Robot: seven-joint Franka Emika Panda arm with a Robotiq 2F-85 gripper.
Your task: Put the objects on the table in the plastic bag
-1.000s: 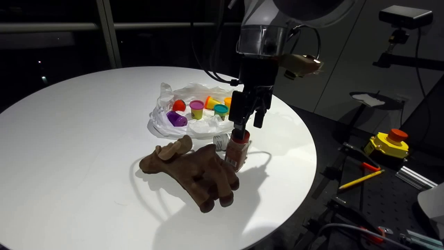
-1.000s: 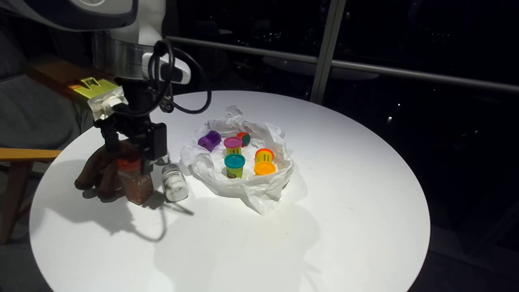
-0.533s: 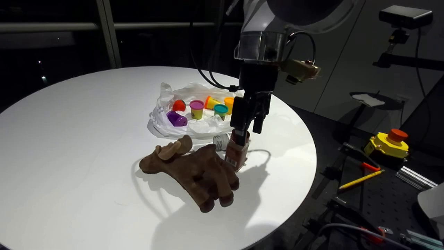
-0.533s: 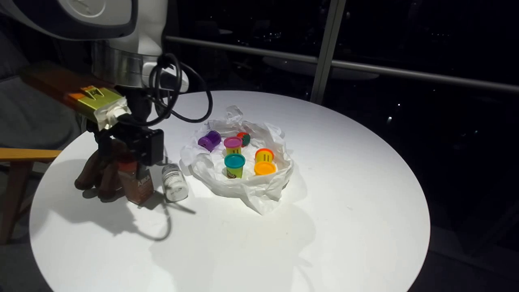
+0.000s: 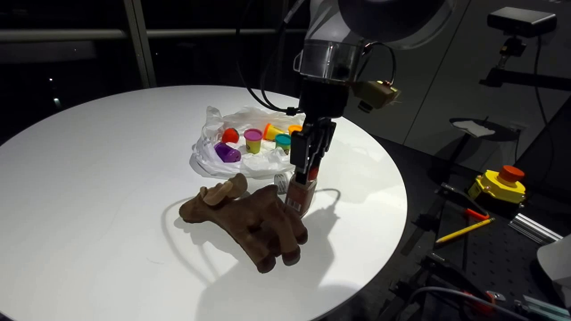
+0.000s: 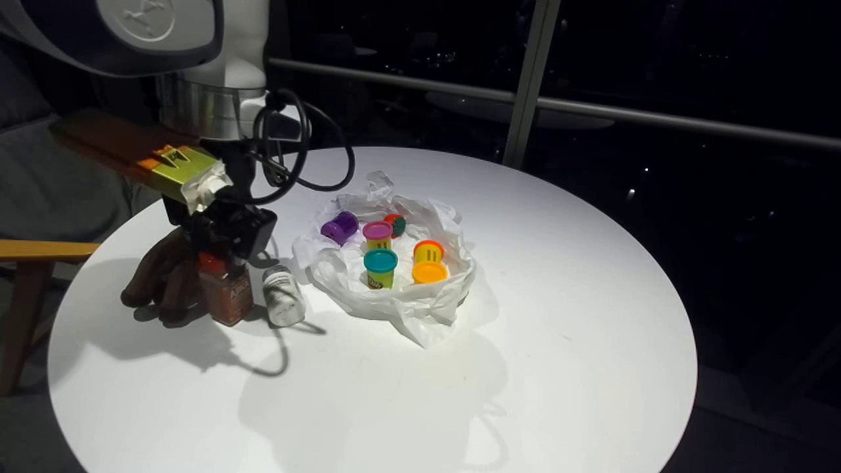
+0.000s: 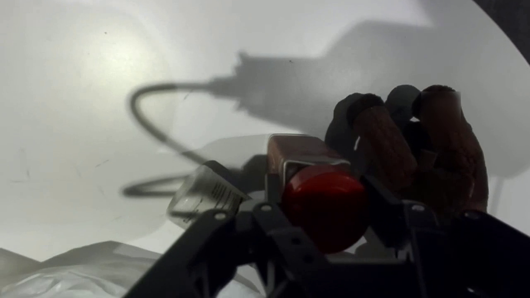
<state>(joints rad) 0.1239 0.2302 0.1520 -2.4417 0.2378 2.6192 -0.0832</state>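
Note:
My gripper (image 7: 318,178) is shut on the red-capped jar (image 6: 228,299) near its cap, one finger at either side. The jar stands about upright on the white table (image 6: 558,368). Right beside it lies the brown plush animal (image 5: 250,218), on its side. A white bottle (image 6: 284,299) is lying between the jar and the plastic bag (image 6: 420,315). Spread out on the table, the bag holds a purple cup (image 5: 227,152), a pink-lidded tub (image 5: 253,141), a teal-lidded tub (image 6: 380,266), two yellow-orange tubs (image 6: 429,270) and a red strawberry-like toy (image 6: 395,225).
The plush animal's legs (image 7: 385,140) come close to my right-hand finger in the wrist view. A cable loops from the wrist (image 6: 305,157). Off the table are a yellow-and-red button box (image 5: 497,187) and a pencil (image 5: 465,230).
My gripper has come down a little and closed around the jar. Gripper and jar have shifted slightly, towards the plush animal in an exterior view. Bag, plush animal and white bottle have stayed put.

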